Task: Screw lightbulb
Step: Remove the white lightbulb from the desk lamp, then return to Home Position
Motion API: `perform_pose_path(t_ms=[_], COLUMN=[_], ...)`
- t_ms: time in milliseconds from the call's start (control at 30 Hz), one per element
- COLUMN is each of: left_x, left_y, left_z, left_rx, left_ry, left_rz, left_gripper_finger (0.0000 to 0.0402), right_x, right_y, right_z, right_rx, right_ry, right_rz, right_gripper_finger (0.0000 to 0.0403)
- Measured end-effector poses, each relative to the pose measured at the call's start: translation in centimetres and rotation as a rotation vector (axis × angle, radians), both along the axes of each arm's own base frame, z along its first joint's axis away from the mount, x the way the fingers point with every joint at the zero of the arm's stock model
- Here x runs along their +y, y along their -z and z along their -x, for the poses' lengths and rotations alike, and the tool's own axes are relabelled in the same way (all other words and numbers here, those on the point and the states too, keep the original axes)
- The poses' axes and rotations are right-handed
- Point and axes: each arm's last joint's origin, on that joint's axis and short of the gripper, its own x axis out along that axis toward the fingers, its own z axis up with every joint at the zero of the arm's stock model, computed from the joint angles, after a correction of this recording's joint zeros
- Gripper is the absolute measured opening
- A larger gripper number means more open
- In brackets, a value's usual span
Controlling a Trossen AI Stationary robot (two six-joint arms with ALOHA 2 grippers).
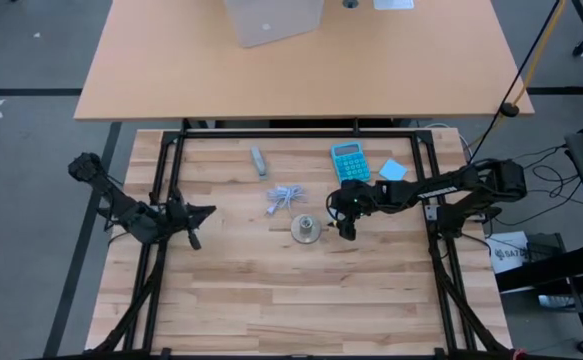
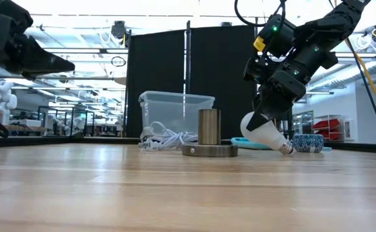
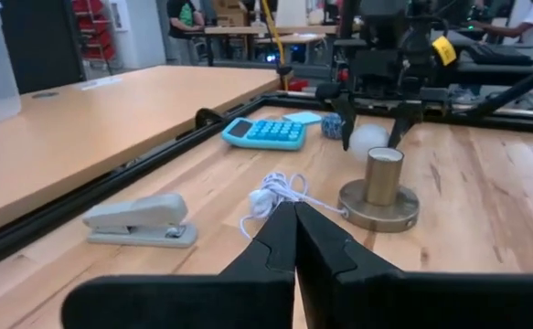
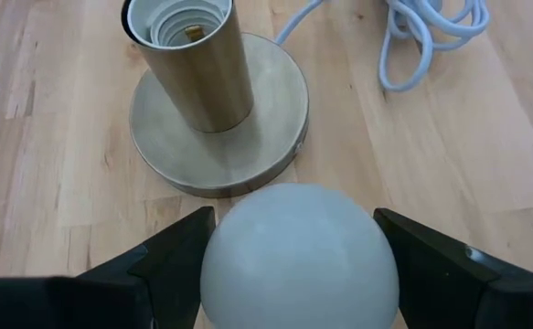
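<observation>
The white lightbulb point(image 2: 260, 131) sits between the fingers of my right gripper point(image 4: 298, 239), just to the right of the socket point(image 1: 305, 230). The socket is a short metal tube point(image 4: 193, 64) that stands upright on a round disc base point(image 4: 248, 137), its threaded mouth open upward. In the low view the bulb is tilted, its silvery screw end point(image 2: 286, 149) down to the right, close to the table. My left gripper point(image 3: 295, 224) is shut and holds nothing, level above the table's left side point(image 1: 199, 212), pointing toward the socket. My right gripper pinches the bulb's rounded frosted head point(image 4: 239, 247) between its two fingers, one on each side at the widest part. The fingers slant down from the table's right side. The bulb is tilted, head up toward the socket, screw end low; whether that end touches the table I cannot tell.
A white coiled cable point(image 1: 286, 198) lies just behind the socket. Farther back are a grey stapler point(image 1: 259, 160), a blue calculator point(image 1: 349, 162) and a blue note point(image 1: 392, 170). A black frame point(image 1: 301, 133) borders the tabletop. Bare wood stretches across the near half.
</observation>
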Motion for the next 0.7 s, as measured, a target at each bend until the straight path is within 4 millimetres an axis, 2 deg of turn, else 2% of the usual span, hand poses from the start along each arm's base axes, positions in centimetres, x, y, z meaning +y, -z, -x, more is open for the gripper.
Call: perform_pose_path(t_ms=[167, 500, 700], left_x=[0.1, 0.7, 1.3], left_y=[-0.4, -0.8, -0.9], left_z=[0.2, 0.1, -0.2], left_rx=[-0.015, -0.033, -0.059], left_ry=[0.038, 0.099, 0.122], left_rz=[-0.014, -0.032, -0.037], left_gripper_finger=[0.0000, 0.0000, 0.0000], right_x=[0.0, 0.0, -0.1], right_y=[-0.1, -0.4, -0.8], right_z=[-0.2, -0.5, -0.9], right_rx=[-0.025, -0.065, -0.130], right_ry=[-0.011, -0.027, -0.052], right_rz=[0.014, 0.031, 0.064], right_gripper_finger=[0.0289, 0.0353, 0.0361])
